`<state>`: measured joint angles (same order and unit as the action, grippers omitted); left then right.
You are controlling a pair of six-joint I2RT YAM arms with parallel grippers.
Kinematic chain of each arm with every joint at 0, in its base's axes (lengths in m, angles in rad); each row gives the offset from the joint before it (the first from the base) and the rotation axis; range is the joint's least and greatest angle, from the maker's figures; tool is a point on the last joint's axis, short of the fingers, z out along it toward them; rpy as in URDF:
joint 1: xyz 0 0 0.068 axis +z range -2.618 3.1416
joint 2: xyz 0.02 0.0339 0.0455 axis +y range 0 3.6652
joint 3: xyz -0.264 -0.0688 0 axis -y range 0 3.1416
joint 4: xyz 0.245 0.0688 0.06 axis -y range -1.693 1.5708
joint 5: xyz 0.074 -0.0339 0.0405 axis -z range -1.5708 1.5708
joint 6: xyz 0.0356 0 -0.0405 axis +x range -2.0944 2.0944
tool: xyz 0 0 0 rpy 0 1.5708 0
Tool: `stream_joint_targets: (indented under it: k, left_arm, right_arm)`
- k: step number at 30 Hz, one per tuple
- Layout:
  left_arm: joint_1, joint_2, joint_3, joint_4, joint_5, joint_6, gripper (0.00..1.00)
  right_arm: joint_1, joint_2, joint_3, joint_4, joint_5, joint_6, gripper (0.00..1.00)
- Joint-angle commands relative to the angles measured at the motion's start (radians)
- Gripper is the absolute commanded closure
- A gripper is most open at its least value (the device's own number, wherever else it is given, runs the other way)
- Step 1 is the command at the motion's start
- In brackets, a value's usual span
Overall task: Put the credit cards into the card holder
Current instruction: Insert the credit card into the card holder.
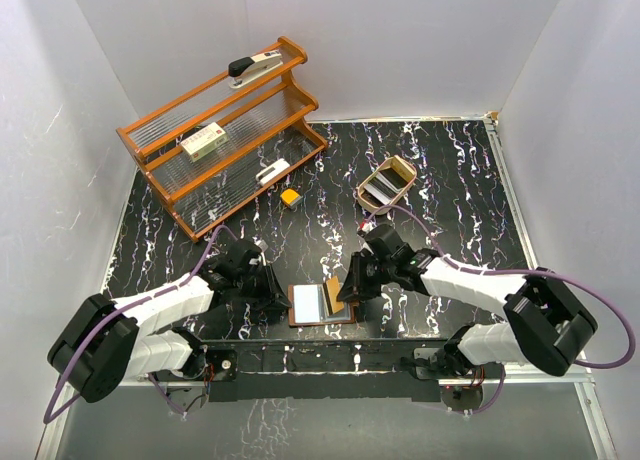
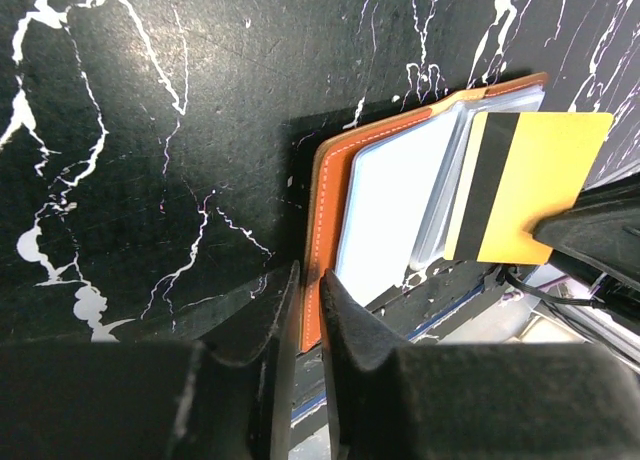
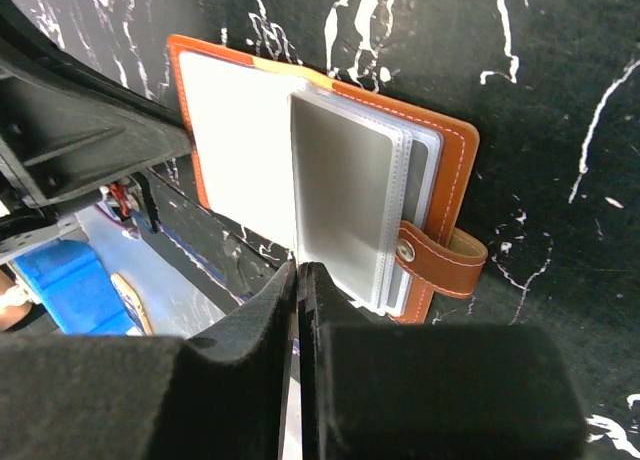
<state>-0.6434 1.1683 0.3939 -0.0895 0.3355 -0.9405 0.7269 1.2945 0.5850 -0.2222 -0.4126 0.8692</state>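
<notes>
The card holder (image 1: 308,302) lies open near the table's front edge, brown cover down and clear sleeves fanned up. My left gripper (image 1: 272,292) is shut on the cover's left edge (image 2: 322,210), which sits between its pads (image 2: 308,275). My right gripper (image 1: 347,288) is shut on a credit card (image 1: 332,292). That card shows a yellow back with a black stripe in the left wrist view (image 2: 530,190) and stands tilted against the sleeves. In the right wrist view its pale grey face (image 3: 340,180) rises from the shut jaws (image 3: 298,268) beside the wallet's tab (image 3: 440,260).
A tan wooden tray (image 1: 403,166) with several more cards stands behind the right arm. A small yellow-orange block (image 1: 290,196) lies mid-table. An orange rack (image 1: 225,130) with a stapler and small boxes fills the back left. White walls enclose the table.
</notes>
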Motion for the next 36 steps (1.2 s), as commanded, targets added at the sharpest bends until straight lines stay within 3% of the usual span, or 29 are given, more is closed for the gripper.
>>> stream_joint_targets:
  k: [1,4,14,36]
  left_arm:
    - [0.003,-0.003,-0.015,0.012,0.026,-0.014,0.90]
    - [0.002,-0.009,-0.019,0.016,0.025,-0.017,1.00]
    - [0.002,-0.004,-0.031,0.022,0.023,-0.017,1.00]
    - [0.002,0.007,-0.055,0.038,0.010,-0.023,1.00]
  right_arm:
    - [0.007,0.001,-0.013,0.081,-0.021,0.006,0.92]
    - [0.007,0.015,-0.017,0.080,-0.020,-0.003,0.89]
    - [0.012,0.043,-0.050,0.100,-0.017,-0.010,0.99]
    - [0.026,0.053,-0.077,0.184,-0.076,-0.010,1.00]
